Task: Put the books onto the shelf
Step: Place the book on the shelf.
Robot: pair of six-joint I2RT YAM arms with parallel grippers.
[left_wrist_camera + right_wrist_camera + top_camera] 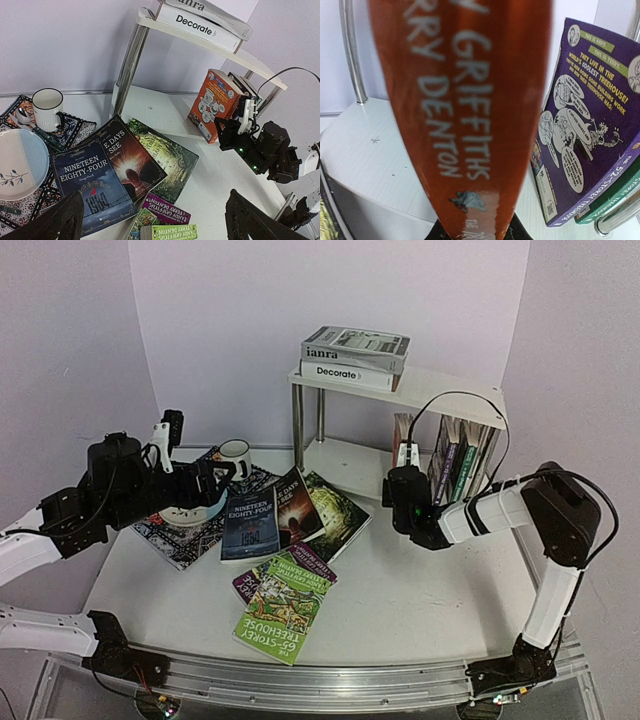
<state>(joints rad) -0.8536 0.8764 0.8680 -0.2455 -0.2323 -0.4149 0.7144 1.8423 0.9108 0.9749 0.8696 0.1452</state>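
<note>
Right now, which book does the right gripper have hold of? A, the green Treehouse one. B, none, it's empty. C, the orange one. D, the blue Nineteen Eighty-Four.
C: the right gripper is shut on the orange book, holding it upright over the lower board of the shelf.
</note>
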